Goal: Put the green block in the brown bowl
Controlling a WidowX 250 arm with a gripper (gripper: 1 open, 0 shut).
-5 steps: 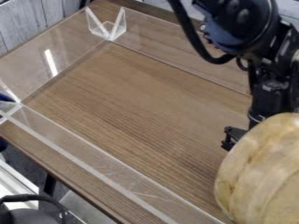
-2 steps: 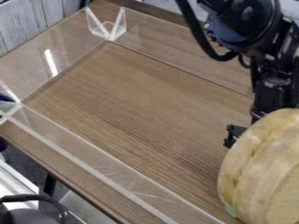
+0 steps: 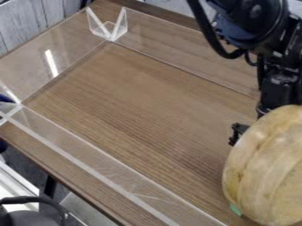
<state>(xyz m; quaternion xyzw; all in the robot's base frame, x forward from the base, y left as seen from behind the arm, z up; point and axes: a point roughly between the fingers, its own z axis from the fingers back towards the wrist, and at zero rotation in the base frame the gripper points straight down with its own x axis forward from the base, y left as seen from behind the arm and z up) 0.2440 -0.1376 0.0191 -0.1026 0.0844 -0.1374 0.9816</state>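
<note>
From where I stand, the brown bowl (image 3: 264,165) fills the lower right corner, tipped up so that its rounded wooden outside faces me; its right side and bottom are cut off by the edge of the view, and its inside cannot be seen at all. The tool (image 3: 239,134) is mostly hidden behind the bowl's upper left edge: only a small dark part pokes out beside the rim, low over the desk (image 3: 130,106), so its fingertips are not plainly visible, though it appears closed on the bowl's rim, holding the bowl. The black arm (image 3: 277,75) comes down from the top right, its upper part cropped, with dark cables looping off it. Of the green block (image 3: 234,209) only a tiny green sliver shows at the bowl's lower left edge, down against the desk; the rest is covered by the bowl, so which way its long axis points cannot be told. A clear plastic wall (image 3: 71,146) runs round the wood-grain surface, hard to pick out except by its bright edges, and a small clear bracket (image 3: 108,24) stands at the far corner.
</note>
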